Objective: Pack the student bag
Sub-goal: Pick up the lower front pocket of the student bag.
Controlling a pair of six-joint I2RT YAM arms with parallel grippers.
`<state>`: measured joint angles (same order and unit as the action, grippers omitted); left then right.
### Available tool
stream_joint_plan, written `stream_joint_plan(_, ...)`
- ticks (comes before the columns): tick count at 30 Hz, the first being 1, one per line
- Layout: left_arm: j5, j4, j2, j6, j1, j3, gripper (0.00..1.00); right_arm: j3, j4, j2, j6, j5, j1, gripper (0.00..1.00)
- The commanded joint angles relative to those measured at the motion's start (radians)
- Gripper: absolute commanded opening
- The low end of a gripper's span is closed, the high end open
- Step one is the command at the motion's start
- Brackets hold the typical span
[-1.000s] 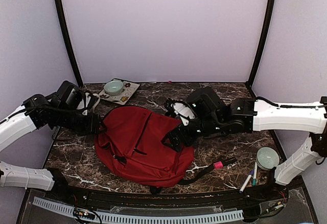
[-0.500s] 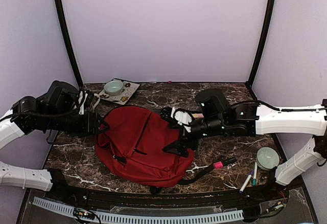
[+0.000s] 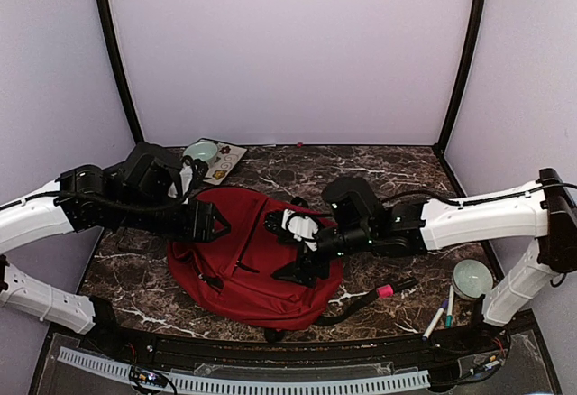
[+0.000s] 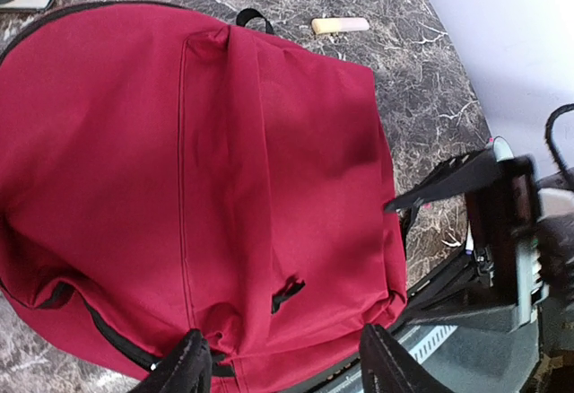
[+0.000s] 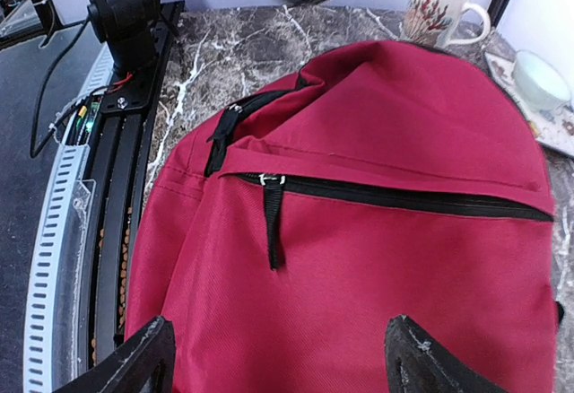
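The dark-red student bag point(image 3: 243, 260) lies flat and zipped shut in the middle of the table. It fills the left wrist view point(image 4: 224, 160) and the right wrist view point(image 5: 377, 231). My left gripper point(image 3: 215, 224) is open over the bag's upper left part. It also shows in the left wrist view point(image 4: 282, 366), empty. My right gripper point(image 3: 290, 251) is open over the bag's right side. In the right wrist view point(image 5: 278, 362) it hovers just short of the front-pocket zipper pull point(image 5: 272, 218).
A tray point(image 3: 215, 162) with a pale green bowl point(image 3: 200, 152) and a mug point(image 5: 439, 3) stands at the back left. A second bowl point(image 3: 472, 278), pens point(image 3: 442, 314) and a pink-capped marker point(image 3: 386, 291) lie at the front right. A cream eraser point(image 4: 340, 25) lies behind the bag.
My left gripper has moved right, onto the bag's upper left. My right gripper has moved left and lower over the bag's right side. The bag has not moved.
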<state>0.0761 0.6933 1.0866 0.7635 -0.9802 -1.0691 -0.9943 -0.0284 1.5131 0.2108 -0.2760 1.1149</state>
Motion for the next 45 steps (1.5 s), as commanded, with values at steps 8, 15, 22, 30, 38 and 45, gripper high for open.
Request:
stream_joint_plan(8, 0.112, -0.093, -0.038, -0.218, -0.005, 0.009, 0.59, -0.073, 0.2, 0.229, -0.052, 0.139, 0.081, 0.6)
stream_joint_plan(15, 0.171, -0.069, -0.029, -0.366, -0.004, -0.019, 0.6, -0.168, 0.21, 0.33, -0.061, 0.148, 0.096, 0.53)
stream_joint_plan(22, 0.175, -0.006, -0.032, -0.463, -0.002, -0.053, 0.6, -0.228, 0.184, 0.364, -0.085, 0.177, 0.097, 0.42)
stream_joint_plan(30, 0.121, -0.081, -0.047, -0.342, -0.003, 0.017, 0.59, -0.068, 0.276, 0.332, -0.003, 0.121, 0.099, 0.29)
stream_joint_plan(38, 0.123, -0.029, -0.021, -0.298, -0.002, -0.029, 0.58, -0.036, 0.351, 0.332, -0.007, 0.127, 0.115, 0.16)
stream_joint_plan(45, 0.079, -0.088, -0.04, -0.273, -0.003, 0.054, 0.58, -0.034, 0.363, 0.307, -0.018, 0.137, 0.117, 0.02)
